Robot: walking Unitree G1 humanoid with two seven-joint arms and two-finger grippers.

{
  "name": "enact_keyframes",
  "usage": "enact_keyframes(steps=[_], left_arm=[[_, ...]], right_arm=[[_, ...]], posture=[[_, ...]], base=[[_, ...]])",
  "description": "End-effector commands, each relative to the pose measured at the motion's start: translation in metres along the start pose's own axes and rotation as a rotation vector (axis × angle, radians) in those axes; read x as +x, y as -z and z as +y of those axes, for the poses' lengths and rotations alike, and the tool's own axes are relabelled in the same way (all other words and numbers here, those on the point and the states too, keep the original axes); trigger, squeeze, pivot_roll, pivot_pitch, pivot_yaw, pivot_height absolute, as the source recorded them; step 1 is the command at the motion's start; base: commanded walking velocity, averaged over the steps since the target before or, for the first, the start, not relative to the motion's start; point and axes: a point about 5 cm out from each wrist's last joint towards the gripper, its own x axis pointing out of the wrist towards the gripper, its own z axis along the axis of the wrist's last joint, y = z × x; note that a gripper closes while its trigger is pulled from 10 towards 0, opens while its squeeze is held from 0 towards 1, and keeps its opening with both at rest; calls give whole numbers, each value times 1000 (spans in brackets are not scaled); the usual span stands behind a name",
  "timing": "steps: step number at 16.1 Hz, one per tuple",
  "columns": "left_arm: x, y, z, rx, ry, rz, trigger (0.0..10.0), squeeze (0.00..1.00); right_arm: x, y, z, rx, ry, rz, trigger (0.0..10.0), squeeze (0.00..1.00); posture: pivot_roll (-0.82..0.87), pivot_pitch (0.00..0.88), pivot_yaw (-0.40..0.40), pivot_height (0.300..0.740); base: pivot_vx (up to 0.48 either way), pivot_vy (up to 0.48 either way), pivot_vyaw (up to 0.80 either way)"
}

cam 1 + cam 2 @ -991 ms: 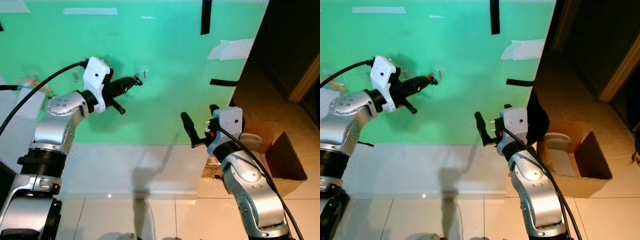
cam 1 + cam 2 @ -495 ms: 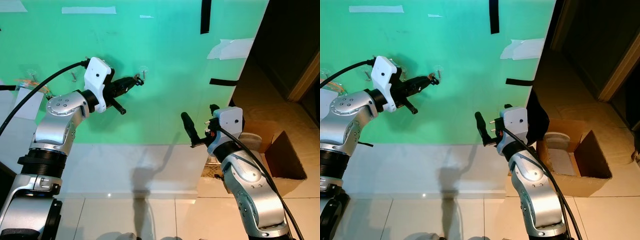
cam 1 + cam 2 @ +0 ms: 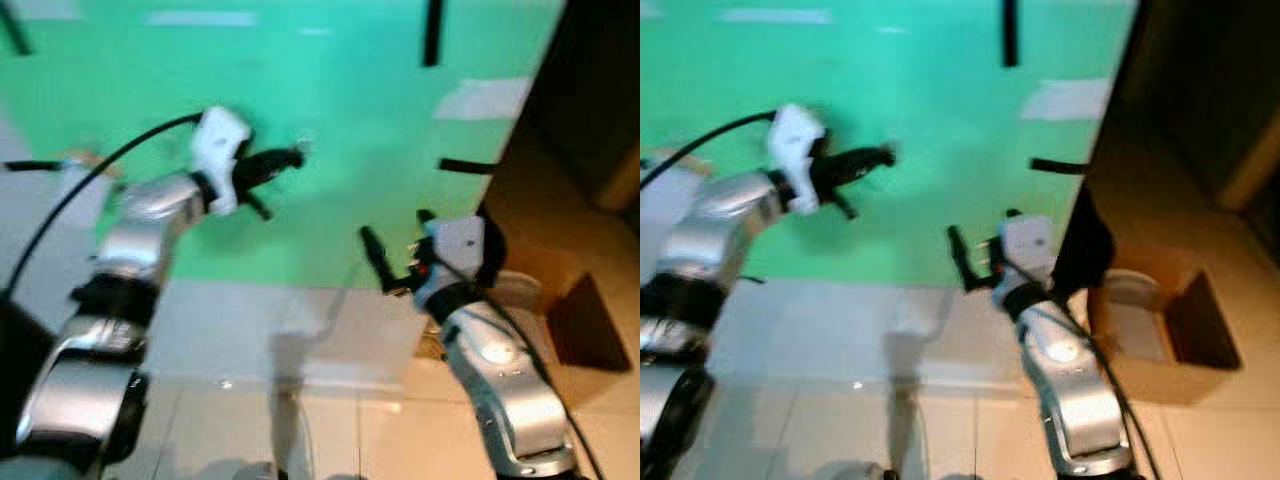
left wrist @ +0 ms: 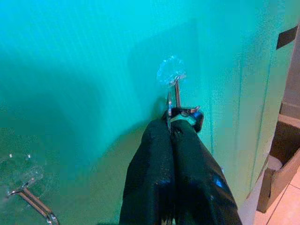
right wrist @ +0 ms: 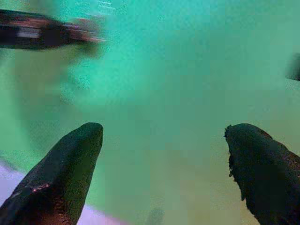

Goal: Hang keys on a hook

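Note:
A clear suction hook [image 4: 172, 82] with a metal prong is stuck on the green wall [image 3: 330, 90]. My left gripper [image 4: 172, 125] is raised against it and shut on a small metal key ring [image 4: 186, 113], which touches the prong's lower end. In the blurred left eye view that gripper [image 3: 290, 158] sits just left of the hook [image 3: 305, 143]. My right gripper [image 3: 372, 252] is held lower, in front of the wall, open with nothing between its fingers [image 5: 70, 159].
A second clear hook [image 4: 28, 199] sits further along the wall. Black tape strips [image 3: 432, 30] and white tape [image 3: 480, 98] mark the wall. An open cardboard box [image 3: 580, 325] stands on the tiled floor at the right, beside a dark doorway.
The whole picture has shifted rightward and blurred, so the camera moved. My left gripper still holds the key ring at the hook. The right arm keeps its pose.

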Motion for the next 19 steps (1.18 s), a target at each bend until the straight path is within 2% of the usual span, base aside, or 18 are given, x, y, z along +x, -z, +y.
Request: enact_keyframes(steps=[1,3,8,10,12,13,19], left_arm=[[5,-19,3,45,-9,-57,10000,0],[3,-20,-7,48,108,-58,10000,0],[7,-22,-3,63,120,-74,10000,0],[9,-22,0,89,73,-62,10000,0],[7,-12,4,168,31,25,10000,0],[7,-12,4,179,31,34,10000,0],[-14,-11,12,169,-18,39,10000,0]], right_arm=[[-1,-4,1,3,-8,-14,10000,0],[-1,-3,1,3,-10,-12,10000,0],[0,-3,1,2,-10,-12,10000,0],[1,-3,1,1,-7,-11,10000,0],[0,-3,1,-3,-3,-10,10000,0],[0,-3,1,-4,-2,-10,10000,0],[0,-2,1,-8,-4,-5,10000,0]], posture=[[17,0,63,740],[19,0,62,740],[18,0,64,740],[18,0,66,740],[18,0,66,740],[18,0,66,740],[22,0,65,740]], base=[[0,0,0],[0,0,0],[0,0,0],[0,0,0],[0,0,0],[0,0,0],[0,0,0]])
